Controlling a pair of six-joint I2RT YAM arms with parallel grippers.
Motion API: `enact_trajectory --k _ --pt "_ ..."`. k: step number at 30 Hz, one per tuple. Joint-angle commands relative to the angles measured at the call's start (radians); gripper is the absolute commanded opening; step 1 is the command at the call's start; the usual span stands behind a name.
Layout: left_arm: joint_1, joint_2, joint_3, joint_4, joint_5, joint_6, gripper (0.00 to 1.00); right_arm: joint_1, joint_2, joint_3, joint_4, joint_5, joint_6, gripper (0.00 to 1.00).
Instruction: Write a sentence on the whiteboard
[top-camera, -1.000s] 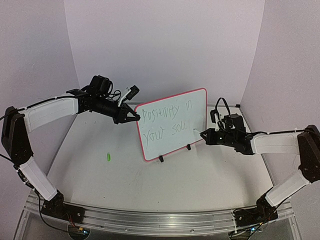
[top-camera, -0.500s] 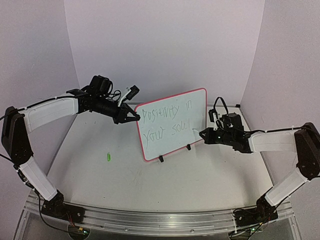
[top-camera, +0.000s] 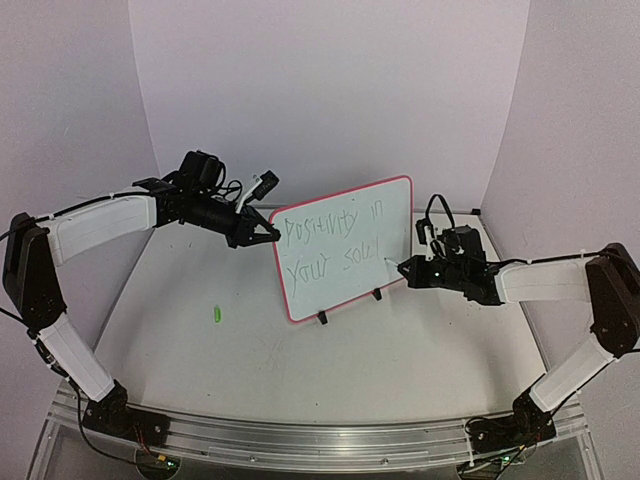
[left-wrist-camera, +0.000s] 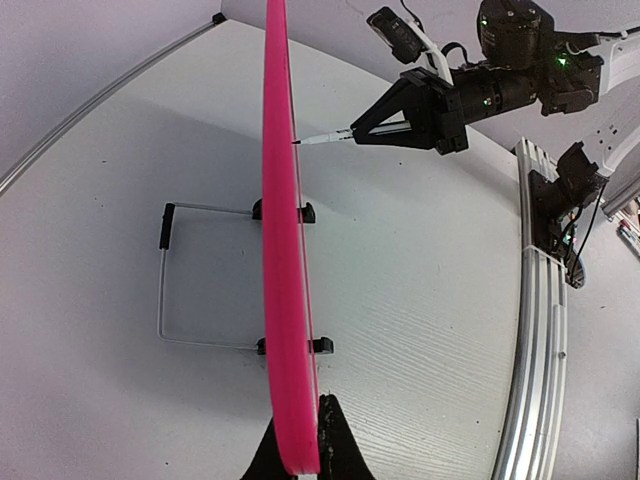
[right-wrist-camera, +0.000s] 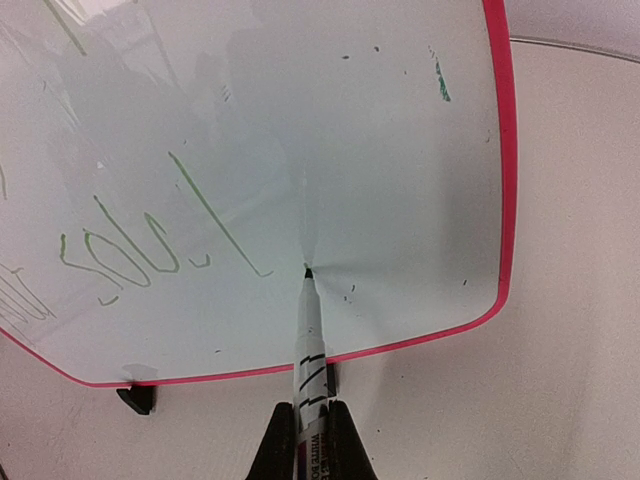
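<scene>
The whiteboard, white with a red-pink rim, stands tilted on black clip feet mid-table. The sentence runs across it in two lines of thin green letters, the lower line ending near the right side. My left gripper is shut on the board's left edge; the left wrist view shows the board edge-on between those jaws. My right gripper is shut on a white marker. The marker's tip touches the board just right of the last letter.
A small green cap lies on the table left of the board. A wire stand sits behind the board. Purple walls close in the back and sides. An aluminium rail runs along the near edge.
My right gripper has shifted slightly left, bringing the marker tip onto the board after the last letter. The left arm and the board have not moved.
</scene>
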Motion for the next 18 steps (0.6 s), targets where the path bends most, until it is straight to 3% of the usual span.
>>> enact_trajectory --k 1,12,18 --pt "-0.011 0.026 0.009 -0.094 -0.065 0.051 0.0 -0.001 0.013 0.042 0.028 0.01 -0.014 0.0" --pt "-0.011 0.022 0.012 -0.094 -0.075 0.035 0.0 -0.001 -0.122 -0.005 -0.049 0.039 -0.011 0.0" --pt "-0.011 0.008 0.01 -0.09 -0.087 0.019 0.09 -0.002 -0.239 -0.04 -0.104 0.083 -0.018 0.0"
